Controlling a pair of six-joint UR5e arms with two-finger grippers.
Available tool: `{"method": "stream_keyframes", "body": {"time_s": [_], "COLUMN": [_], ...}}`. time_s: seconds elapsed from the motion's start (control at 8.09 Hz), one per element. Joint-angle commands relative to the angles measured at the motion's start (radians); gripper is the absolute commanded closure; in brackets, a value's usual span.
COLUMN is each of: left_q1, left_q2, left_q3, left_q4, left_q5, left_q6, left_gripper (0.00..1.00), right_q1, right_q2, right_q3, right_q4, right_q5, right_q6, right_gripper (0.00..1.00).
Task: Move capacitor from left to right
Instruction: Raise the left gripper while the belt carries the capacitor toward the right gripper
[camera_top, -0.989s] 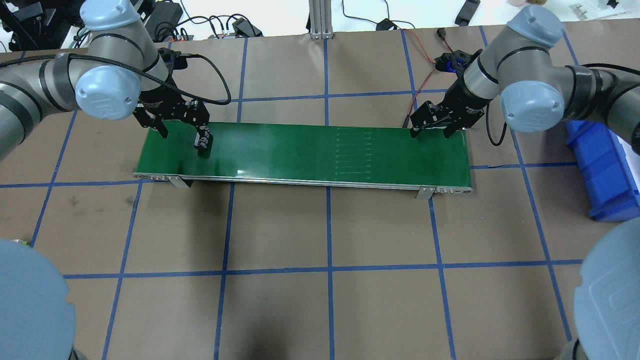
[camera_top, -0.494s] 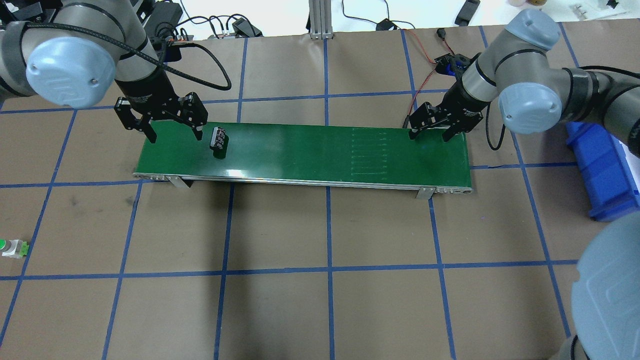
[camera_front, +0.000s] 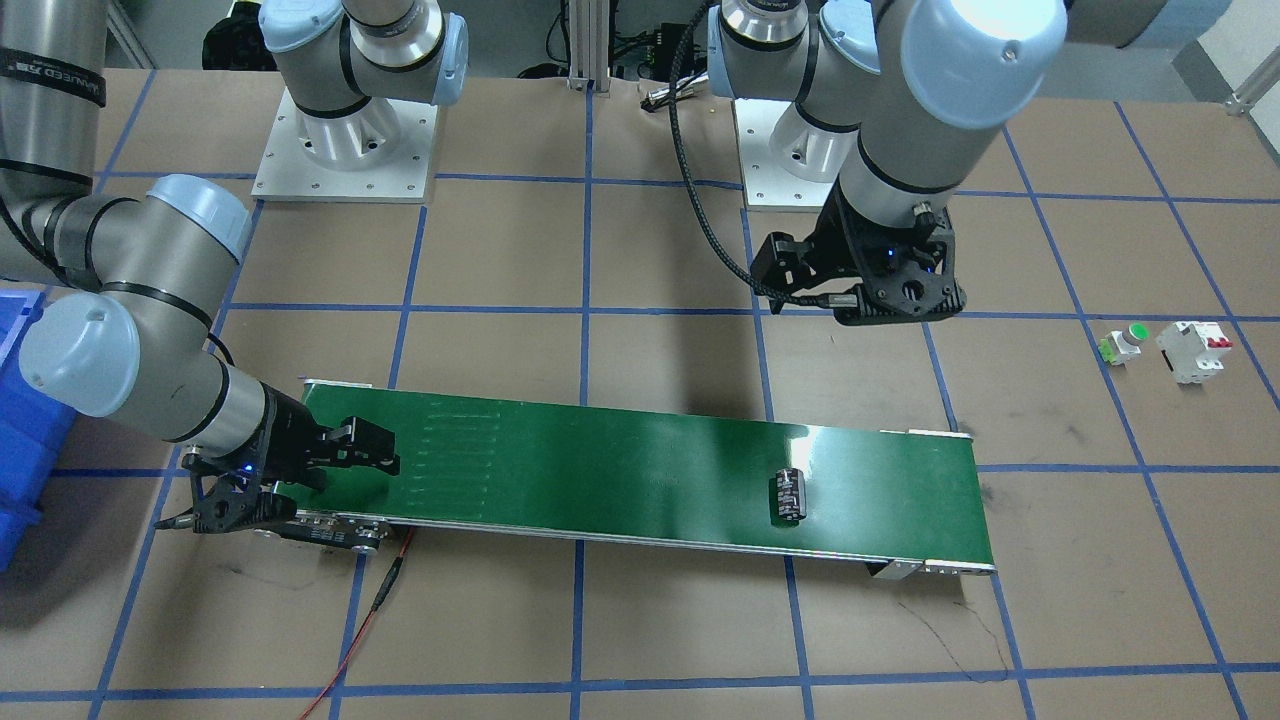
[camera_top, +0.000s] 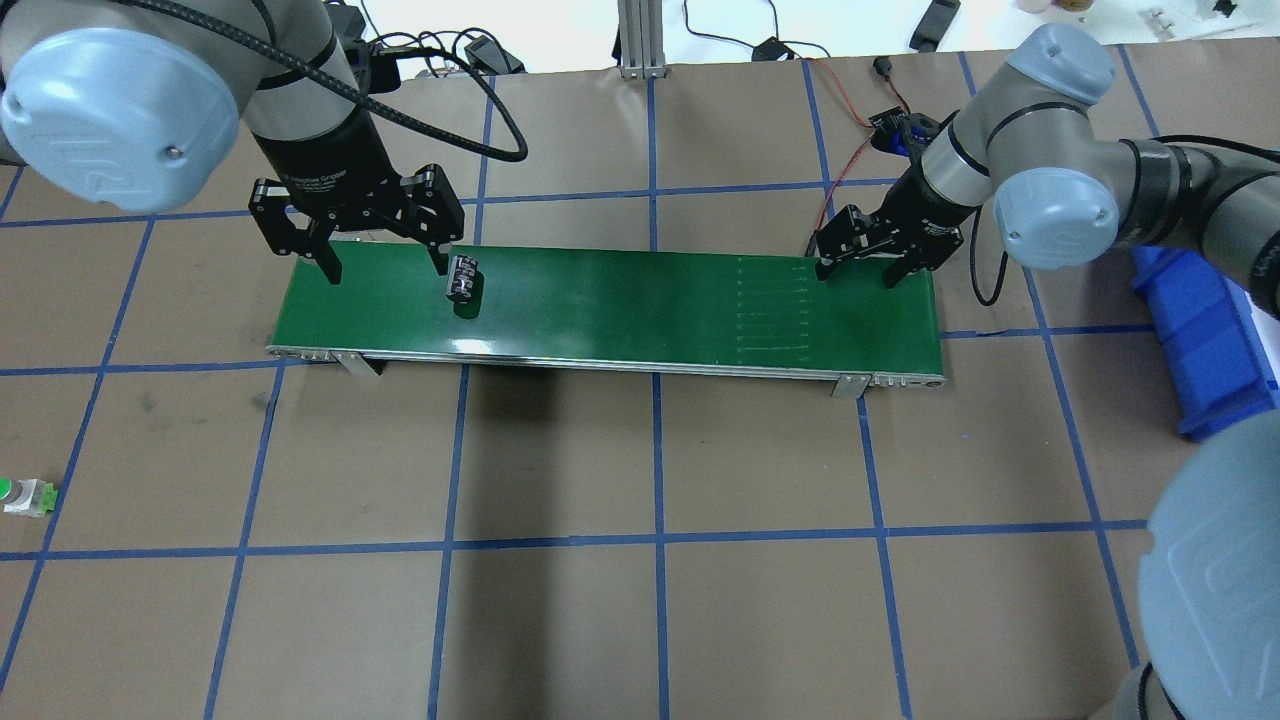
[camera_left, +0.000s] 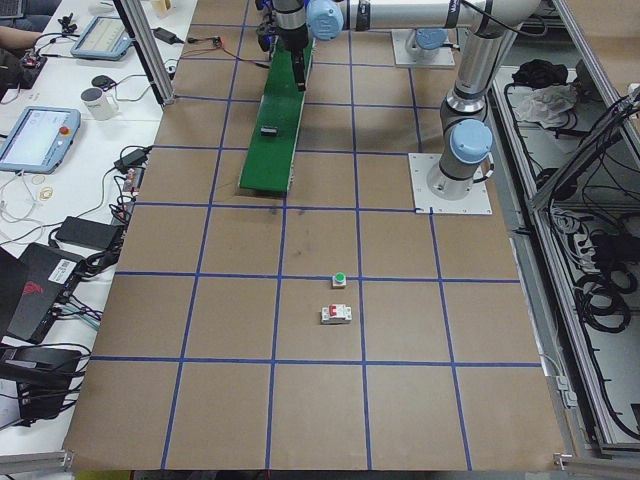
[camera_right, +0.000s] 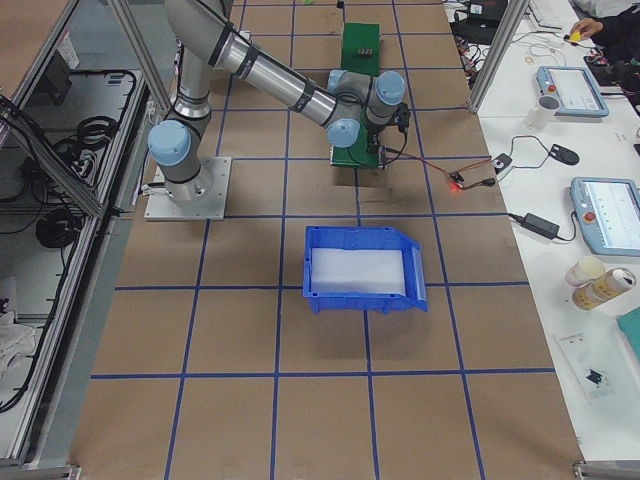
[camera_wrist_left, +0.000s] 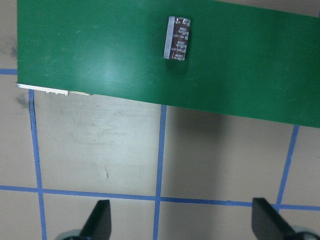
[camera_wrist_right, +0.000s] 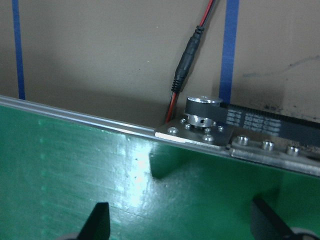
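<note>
The capacitor (camera_top: 463, 277), a small dark cylinder with pale markings, lies on its side on the green conveyor belt (camera_top: 620, 300) near the belt's left end. It also shows in the front view (camera_front: 788, 497) and the left wrist view (camera_wrist_left: 177, 38). My left gripper (camera_top: 385, 265) is open and empty, raised above the belt's left end, with the capacitor just to the right of its right finger. My right gripper (camera_top: 858, 272) is open and empty, low over the belt's right end by the far edge. It also shows in the right wrist view (camera_wrist_right: 180, 225).
A blue bin (camera_top: 1210, 330) stands on the table to the right of the belt. A green-capped push button (camera_front: 1125, 343) and a white breaker (camera_front: 1193, 350) stand on the table off to the robot's left. A red wire (camera_front: 370, 620) runs from the belt's right end.
My left gripper has risen from the belt and pulled away from the capacitor. The capacitor has moved to the right along the belt. The right gripper has shifted only slightly.
</note>
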Motion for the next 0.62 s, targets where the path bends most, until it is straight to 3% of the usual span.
{"method": "stream_keyframes", "body": {"time_s": [0.0, 0.49], "left_q1": [-0.036, -0.028], "left_q2": [0.052, 0.055], "left_q3": [0.003, 0.003], "left_q4": [-0.009, -0.007], "left_q5": [0.002, 0.126], "left_q6": [-0.030, -0.021], "left_gripper": [0.00, 0.00], "right_q1": [0.001, 0.001], "right_q2": [0.001, 0.003], "right_q3": [0.000, 0.000], "right_q4": [-0.002, -0.003], "right_q5": [0.001, 0.001], "right_q6": [0.001, 0.001], "right_gripper": [0.02, 0.02]}}
